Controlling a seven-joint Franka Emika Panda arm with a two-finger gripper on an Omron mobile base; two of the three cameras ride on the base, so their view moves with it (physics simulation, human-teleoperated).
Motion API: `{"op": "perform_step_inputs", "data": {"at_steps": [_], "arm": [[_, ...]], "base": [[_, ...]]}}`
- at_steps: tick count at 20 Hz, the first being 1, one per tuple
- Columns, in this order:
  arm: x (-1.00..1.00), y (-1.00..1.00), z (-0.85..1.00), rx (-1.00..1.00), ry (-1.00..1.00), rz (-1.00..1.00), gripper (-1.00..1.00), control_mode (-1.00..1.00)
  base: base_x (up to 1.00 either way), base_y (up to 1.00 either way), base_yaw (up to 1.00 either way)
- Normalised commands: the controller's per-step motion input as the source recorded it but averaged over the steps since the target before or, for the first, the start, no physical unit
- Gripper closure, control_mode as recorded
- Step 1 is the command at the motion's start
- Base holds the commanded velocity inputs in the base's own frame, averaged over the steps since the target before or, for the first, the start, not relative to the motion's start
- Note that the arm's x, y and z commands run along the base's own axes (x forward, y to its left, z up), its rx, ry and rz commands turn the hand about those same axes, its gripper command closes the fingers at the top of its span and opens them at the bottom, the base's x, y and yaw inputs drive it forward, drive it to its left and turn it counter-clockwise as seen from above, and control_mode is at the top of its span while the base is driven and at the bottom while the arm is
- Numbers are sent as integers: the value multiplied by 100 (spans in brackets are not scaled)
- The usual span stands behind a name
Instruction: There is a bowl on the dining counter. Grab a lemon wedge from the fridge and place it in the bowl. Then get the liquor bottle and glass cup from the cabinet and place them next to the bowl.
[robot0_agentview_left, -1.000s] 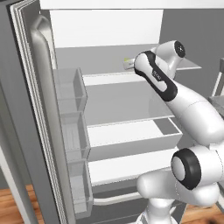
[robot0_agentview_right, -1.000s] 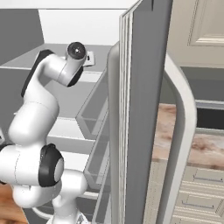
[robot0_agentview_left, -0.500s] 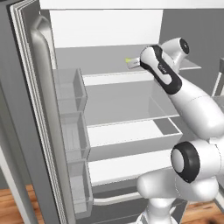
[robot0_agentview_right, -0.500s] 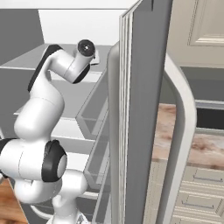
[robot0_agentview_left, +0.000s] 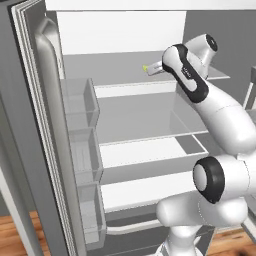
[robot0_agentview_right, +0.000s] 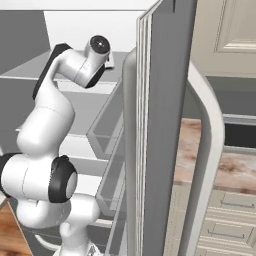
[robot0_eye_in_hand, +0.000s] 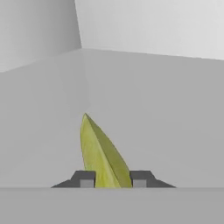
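Note:
The fridge stands open, and my arm reaches onto its upper white shelf. The lemon wedge, a small yellow-green sliver, stands point-up between my two dark finger tips, which press on it from both sides. In the left base view the lemon wedge shows as a tiny yellow speck at the end of my gripper, just over the shelf's middle. My gripper is shut on the wedge. From the right base view the white wrist covers the fingers.
Clear door bins line the left door. The right fridge door with its curved white handle stands close beside my arm. Past it lie a beige stone counter and cream cabinets. Lower shelves are bare.
The jaws have closed from wide open onto the lemon wedge. The wrist has risen and turned a little, while the fingertips stay over the same spot on the upper shelf.

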Motion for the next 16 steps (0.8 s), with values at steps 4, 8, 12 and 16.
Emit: {"op": "perform_step_inputs", "data": {"at_steps": [4, 8, 12, 16], "arm": [[-54, 0, 33, 0, -24, 0, 100, -100], [-56, 0, 34, 0, -21, 0, 100, -100], [-63, 0, 20, 0, -20, 0, 100, -100], [-86, 1, 9, 0, -21, 0, 100, -100]], "base": [[0, 0, 0], [0, 0, 0], [0, 0, 0], [0, 0, 0]]}}
